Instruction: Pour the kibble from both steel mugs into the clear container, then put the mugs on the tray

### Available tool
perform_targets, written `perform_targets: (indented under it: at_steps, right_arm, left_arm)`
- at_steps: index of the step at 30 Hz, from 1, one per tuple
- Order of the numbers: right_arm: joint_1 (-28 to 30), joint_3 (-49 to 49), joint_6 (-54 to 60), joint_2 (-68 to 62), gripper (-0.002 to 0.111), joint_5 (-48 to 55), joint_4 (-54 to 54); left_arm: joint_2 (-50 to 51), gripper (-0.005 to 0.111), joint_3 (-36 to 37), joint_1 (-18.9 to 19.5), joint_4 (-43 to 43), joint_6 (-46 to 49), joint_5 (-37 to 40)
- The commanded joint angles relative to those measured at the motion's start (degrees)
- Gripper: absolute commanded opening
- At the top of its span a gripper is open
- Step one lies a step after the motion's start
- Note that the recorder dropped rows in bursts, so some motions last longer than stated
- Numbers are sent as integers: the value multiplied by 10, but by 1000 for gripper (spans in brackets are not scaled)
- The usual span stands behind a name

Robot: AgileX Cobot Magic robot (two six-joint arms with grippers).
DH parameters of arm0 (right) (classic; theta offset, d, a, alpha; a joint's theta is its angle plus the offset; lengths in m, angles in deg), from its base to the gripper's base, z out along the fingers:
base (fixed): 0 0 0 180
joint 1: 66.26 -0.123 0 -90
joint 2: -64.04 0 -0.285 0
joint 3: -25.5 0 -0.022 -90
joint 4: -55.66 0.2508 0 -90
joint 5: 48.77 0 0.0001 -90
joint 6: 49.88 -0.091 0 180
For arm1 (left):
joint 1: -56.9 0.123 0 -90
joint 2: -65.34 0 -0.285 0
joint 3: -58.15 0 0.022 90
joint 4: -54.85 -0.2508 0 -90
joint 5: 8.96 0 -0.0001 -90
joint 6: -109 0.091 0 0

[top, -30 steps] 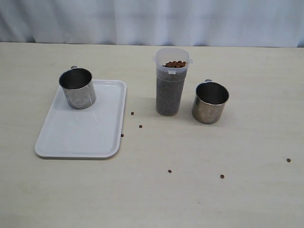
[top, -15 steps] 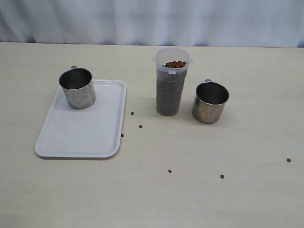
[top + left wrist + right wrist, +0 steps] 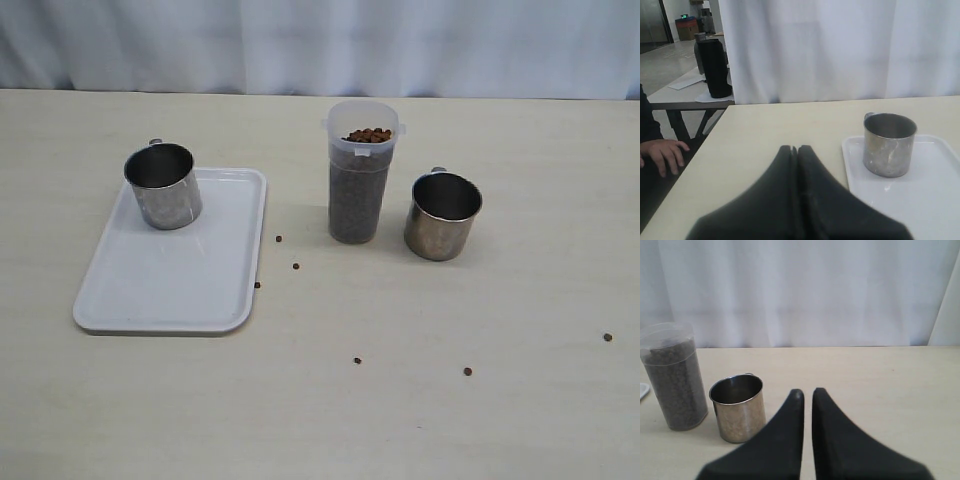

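A shiny steel mug (image 3: pixel 164 186) stands on the white tray (image 3: pixel 170 285), its twin (image 3: pixel 443 215) beside the translucent container (image 3: pixel 357 205) of kibble (image 3: pixel 370 135). The tapered black left gripper (image 3: pixel 796 149) and right gripper (image 3: pixel 805 392) clench nothing.

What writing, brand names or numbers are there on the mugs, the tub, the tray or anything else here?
No text can be read in any view.
Mug on the tray, mug on the table, clear container, tray: no markings visible.
Green lit sign, far behind in the left wrist view: too small to read.

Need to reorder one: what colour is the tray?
Plain white, no pattern. The tray shows best in the exterior view.
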Motion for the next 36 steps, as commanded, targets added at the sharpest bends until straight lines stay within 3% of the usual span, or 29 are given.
perform_targets:
  at_steps: [1, 5, 13, 16, 20, 25, 27, 28, 29, 31, 33, 34, 36]
  right_arm:
    - [-1, -1, 1, 2, 5, -6, 0]
    - [-1, -1, 1, 2, 5, -63, 17]
    - [-1, -1, 1, 2, 5, -199, 215]
    - [-1, -1, 1, 0, 5, -185, 150]
    - [-16, -1, -52, -105, 5, -214, 93]
    - [-95, -1, -92, -314, 5, -349, -72]
    - [-120, -1, -59, -409, 8, -415, -74]
    - [-128, -1, -14, -461, 14, -458, -57]
    - [-133, -1, 26, -564, 31, -508, -23]
    - [-133, 21, 44, -651, 57, -541, -4]
    - [-133, 59, 53, -736, 89, -558, -2]
    - [-133, 95, 62, -795, 110, -554, -7]
    - [-133, 135, 96, -858, 109, -539, -17]
  left_arm:
    - [-1, 0, 2, 0, 3, -1, -6]
    - [-1, 0, 2, -1, 3, -1, -6]
    - [-1, 0, 2, -27, 3, -1, -6]
    - [-1, 0, 2, -27, 3, -1, -7]
    - [-1, 0, 2, -27, 3, -1, -7]
    - [-1, 0, 2, -27, 3, -1, -7]
    - [-1, 0, 2, -27, 3, -1, -7]
    - [-1, 0, 2, -27, 3, -1, -7]
    - [-1, 0, 2, -27, 3, -1, -7]
    - [-1, 0, 2, -27, 3, -1, -7]
    - [-1, 0, 2, -27, 3, -1, -7]
    - [-1, 0, 2, -27, 3, -1, -7]
    - [-1, 0, 2, -27, 3, -1, -7]
